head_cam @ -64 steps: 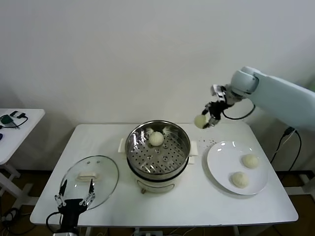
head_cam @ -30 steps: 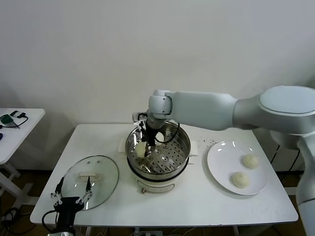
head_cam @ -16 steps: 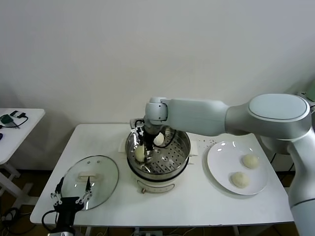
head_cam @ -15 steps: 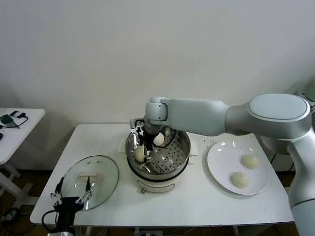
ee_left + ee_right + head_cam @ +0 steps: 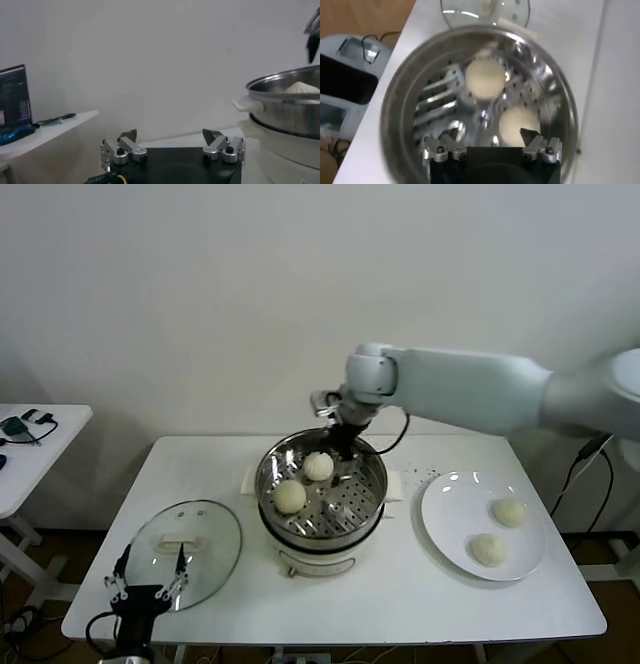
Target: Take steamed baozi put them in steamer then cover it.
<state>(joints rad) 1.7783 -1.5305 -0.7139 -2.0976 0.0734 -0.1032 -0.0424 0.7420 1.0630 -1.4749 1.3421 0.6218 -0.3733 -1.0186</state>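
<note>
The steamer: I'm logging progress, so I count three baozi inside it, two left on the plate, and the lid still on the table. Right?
Not quite. The steamer holds two baozi, not three: one nearer the front and one behind it, as the head view and the right wrist view show. Two do remain on the plate, and the lid lies on the table.

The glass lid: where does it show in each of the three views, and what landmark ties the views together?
Head view: the lid lies flat on the table's front left, beside the steamer.
Left wrist view: not in it.
Right wrist view: the lid sits at the picture's edge, beyond the steamer's rim.
Shared landmark: the steamer, in all three.
</note>
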